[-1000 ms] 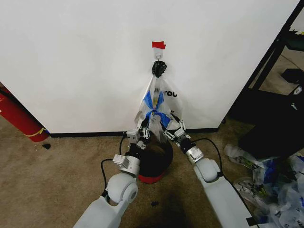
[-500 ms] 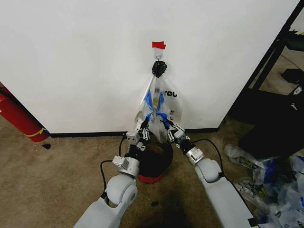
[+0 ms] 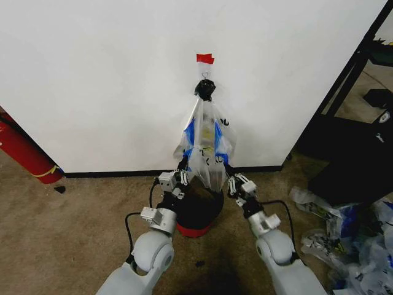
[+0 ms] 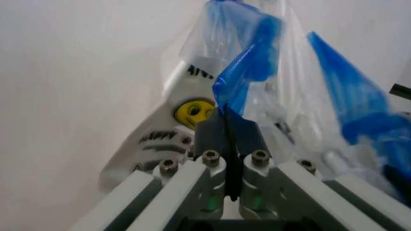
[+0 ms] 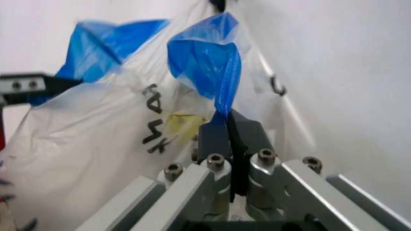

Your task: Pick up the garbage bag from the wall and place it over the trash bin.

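Plastic hangs from the hook [image 3: 205, 76] on the wall [image 3: 110, 80]: the garbage bag [image 3: 207, 147] droops above the trash bin [image 3: 198, 212] on the carpet. Left gripper [image 3: 183, 166] pinches a blue fold of its lower left edge, jaws closed tight; right gripper [image 3: 232, 180] clamps another blue fold on the opposite side.

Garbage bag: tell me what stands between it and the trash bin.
Nothing visible. The garbage bag hangs from the hook directly above the trash bin. The left gripper and right gripper each pinch a blue edge.
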Available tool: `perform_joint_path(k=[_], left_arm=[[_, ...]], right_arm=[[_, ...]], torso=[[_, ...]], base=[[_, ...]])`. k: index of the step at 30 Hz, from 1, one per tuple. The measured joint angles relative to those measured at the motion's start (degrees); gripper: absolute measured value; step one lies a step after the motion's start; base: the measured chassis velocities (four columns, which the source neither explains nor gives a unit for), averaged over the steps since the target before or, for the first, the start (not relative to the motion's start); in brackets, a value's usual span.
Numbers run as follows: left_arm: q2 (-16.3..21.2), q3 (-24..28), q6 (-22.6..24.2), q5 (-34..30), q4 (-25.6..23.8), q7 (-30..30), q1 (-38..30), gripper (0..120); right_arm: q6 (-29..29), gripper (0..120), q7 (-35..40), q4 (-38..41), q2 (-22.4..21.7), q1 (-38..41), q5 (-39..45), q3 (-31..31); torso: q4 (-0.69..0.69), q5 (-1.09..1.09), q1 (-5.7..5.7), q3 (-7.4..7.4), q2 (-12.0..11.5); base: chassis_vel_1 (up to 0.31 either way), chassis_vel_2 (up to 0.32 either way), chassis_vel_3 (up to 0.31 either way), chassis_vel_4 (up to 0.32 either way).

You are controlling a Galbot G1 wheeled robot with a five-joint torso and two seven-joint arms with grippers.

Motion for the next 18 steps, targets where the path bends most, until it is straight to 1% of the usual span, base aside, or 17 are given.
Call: perform_joint_path(k=[1,5,10,15,18], left_arm=[[0.0,0.0,0.0,0.0,0.0,0.0,0.0,0],[0.6,-0.6,-1.2,0.7,-0.6,0.0,2.2,0],[1.5,-1.6,-2.1,1.0,-1.5,-0.4,4.1,0],[1.1,-2.0,-2.6,1.2,-2.5,-0.5,5.1,0],[1.0,-2.3,-2.7,1.3,-4.4,-0.6,5.5,0]], right_arm=[[0.0,0,0.0,0.0,0.0,0.0,0.0,0.0],[2.0,0,1.5,2.9,1.5,-5.1,-1.1,2.1],[3.6,0,3.4,4.4,1.7,-8.5,-2.1,2.5],[6.3,0,3.4,4.7,1.5,-9.0,-3.1,2.8],[7.9,0,2.1,6.3,1.4,-8.1,-2.2,3.0]], torso=[[0.00,0.00,0.00,0.00,0.0],[-0.01,0.00,0.00,0.00,0.0],[0.00,0.00,0.00,0.00,0.0],[0.00,0.00,0.00,0.01,0.0],[0.00,0.00,0.00,0.01,0.0]], base=[[0.000,0.000,0.000,0.000],[0.000,0.000,0.000,0.000],[0.000,0.000,0.000,0.000],[0.000,0.000,0.000,0.000],[0.000,0.000,0.000,0.000]])
